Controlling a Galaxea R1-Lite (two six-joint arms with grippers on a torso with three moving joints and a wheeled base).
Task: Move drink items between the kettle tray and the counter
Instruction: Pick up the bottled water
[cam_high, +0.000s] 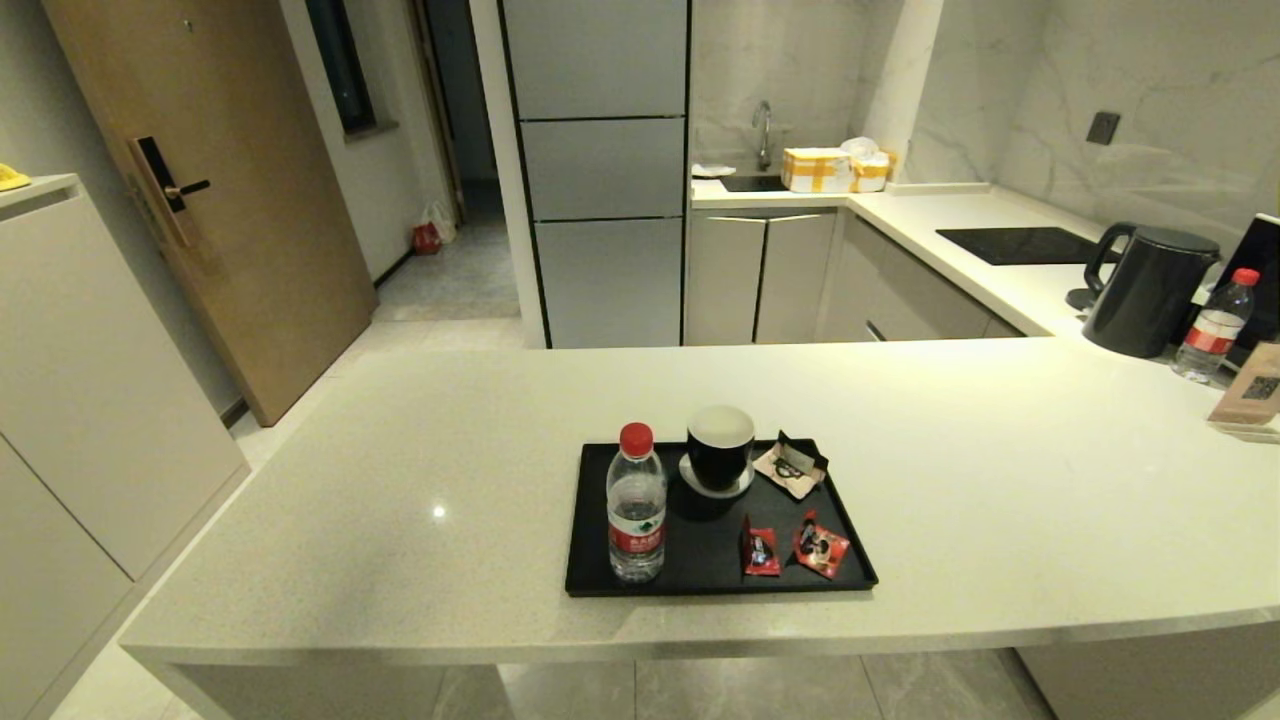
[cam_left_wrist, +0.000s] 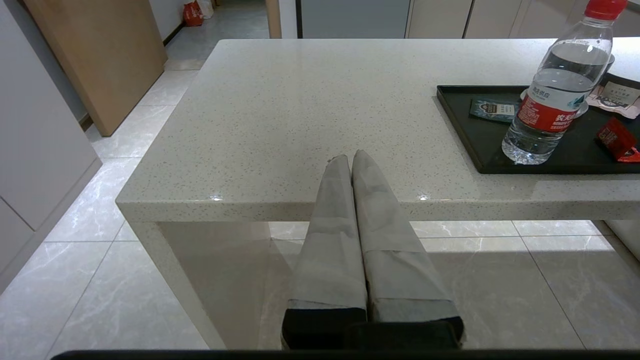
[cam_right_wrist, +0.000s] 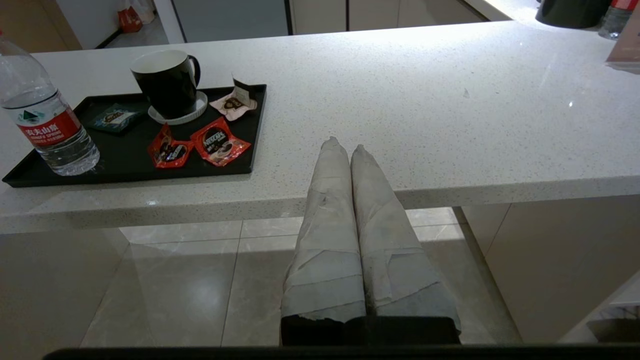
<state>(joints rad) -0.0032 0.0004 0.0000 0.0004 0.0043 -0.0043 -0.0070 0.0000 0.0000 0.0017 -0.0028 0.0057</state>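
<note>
Marble wall, wooden door (keypad lock), tiled floor

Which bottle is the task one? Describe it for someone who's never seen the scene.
Start at the pale counter nearest the robot and find the black tray on it. The bottle stands upright at the tray's left front corner, left of the mug. It is clear with a red cap and red label; a similar bottle stands far right beside the kettle, off any tray.

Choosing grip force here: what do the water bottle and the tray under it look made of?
Water bottle: thin clear plastic, water visible through it, red cap and printed label. Tray: matte black, probably plastic or lacquered wood; the look leaves that open.
</note>
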